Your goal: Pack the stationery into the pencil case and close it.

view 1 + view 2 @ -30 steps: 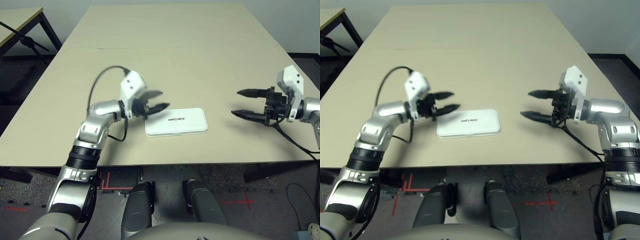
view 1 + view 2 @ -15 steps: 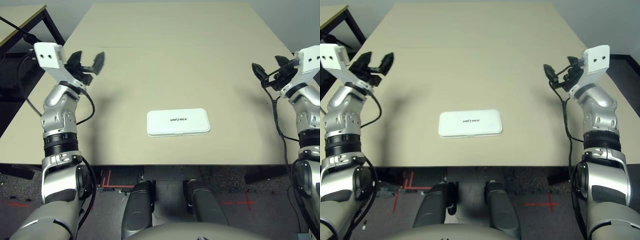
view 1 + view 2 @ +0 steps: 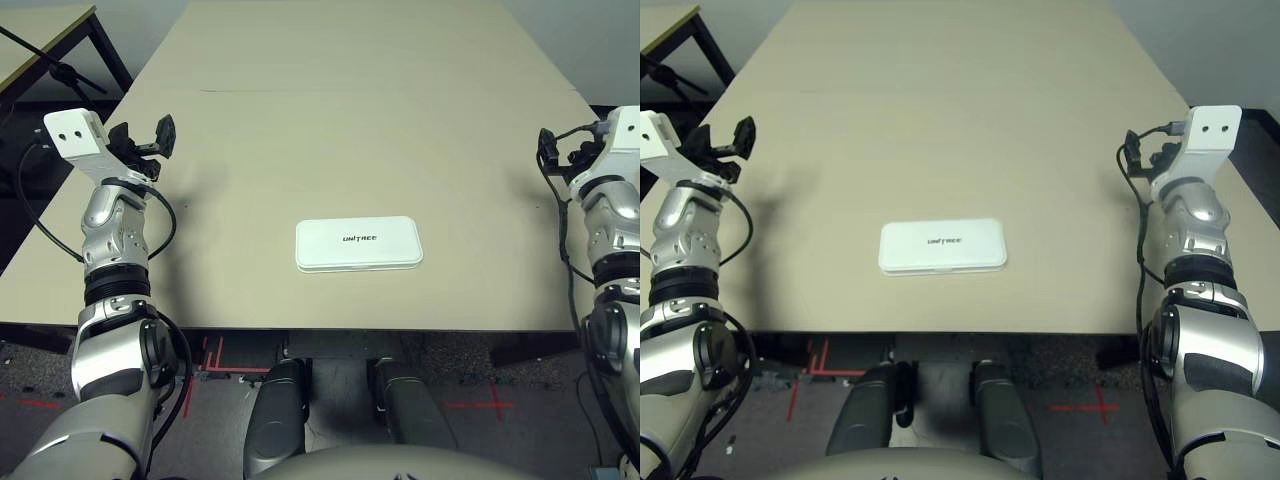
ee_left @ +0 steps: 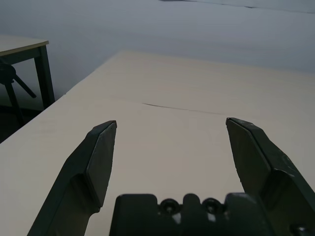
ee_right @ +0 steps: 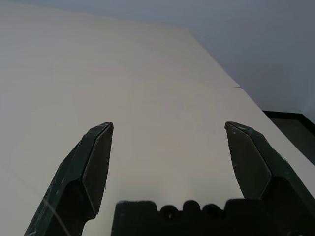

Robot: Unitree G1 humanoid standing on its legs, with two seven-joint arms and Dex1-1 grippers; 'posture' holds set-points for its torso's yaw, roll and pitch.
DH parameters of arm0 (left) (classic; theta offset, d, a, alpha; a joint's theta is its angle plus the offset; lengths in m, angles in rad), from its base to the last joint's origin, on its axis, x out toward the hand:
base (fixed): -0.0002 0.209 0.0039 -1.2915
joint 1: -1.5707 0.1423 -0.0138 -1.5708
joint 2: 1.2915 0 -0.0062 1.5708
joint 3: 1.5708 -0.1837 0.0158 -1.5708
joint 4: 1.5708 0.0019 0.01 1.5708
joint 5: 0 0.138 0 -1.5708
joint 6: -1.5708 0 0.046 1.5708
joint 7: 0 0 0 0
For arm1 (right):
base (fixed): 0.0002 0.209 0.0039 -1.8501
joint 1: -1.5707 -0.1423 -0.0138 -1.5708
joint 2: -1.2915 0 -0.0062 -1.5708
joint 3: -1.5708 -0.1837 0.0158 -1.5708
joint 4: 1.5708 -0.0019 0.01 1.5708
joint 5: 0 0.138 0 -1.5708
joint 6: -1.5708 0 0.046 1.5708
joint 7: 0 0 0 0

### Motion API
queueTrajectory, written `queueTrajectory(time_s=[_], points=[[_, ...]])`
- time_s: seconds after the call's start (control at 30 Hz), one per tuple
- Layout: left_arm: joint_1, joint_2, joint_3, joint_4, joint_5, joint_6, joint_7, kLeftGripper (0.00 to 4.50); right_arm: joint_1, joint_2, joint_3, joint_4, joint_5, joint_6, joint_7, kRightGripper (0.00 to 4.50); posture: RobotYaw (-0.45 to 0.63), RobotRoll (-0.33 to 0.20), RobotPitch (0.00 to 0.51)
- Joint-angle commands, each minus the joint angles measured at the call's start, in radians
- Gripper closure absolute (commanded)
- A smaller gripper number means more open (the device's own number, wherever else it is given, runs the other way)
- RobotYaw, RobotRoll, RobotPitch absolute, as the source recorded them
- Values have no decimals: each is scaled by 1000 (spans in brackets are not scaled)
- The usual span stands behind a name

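The white pencil case (image 3: 358, 243) lies flat and closed near the table's front edge, black lettering on its lid. The stationery is out of view. My left gripper (image 3: 142, 138) is raised over the table's left edge, far from the case, open with nothing between its fingers. My right gripper (image 3: 1145, 150) is raised at the table's right edge, also open and empty. The left wrist view shows the left gripper (image 4: 170, 123) with its jaws spread wide over bare tabletop. In the right wrist view the right gripper (image 5: 167, 125) stands the same way.
The beige table (image 3: 350, 130) has a thin seam (image 3: 300, 95) across its far half. A second table with dark legs (image 3: 60, 45) stands beyond the left edge. Dark floor lies past the right edge.
Both arms have swung outward from beside the case to the table's left and right edges. The case has stayed closed in place.
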Motion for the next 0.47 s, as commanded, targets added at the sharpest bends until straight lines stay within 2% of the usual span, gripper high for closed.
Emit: queueTrajectory(time_s=[0.03, 0.47], points=[[21, -6, -13, -9, 2, -11, 3, 25, -4, 3, 0, 18, -7, -14, 12, 0, -2, 0, 196], [36, -10, -39, -27, -3, -7, -14, 25, -2, 42, 11, 17, -13, -24, 31, 0, -2, 0, 185]])
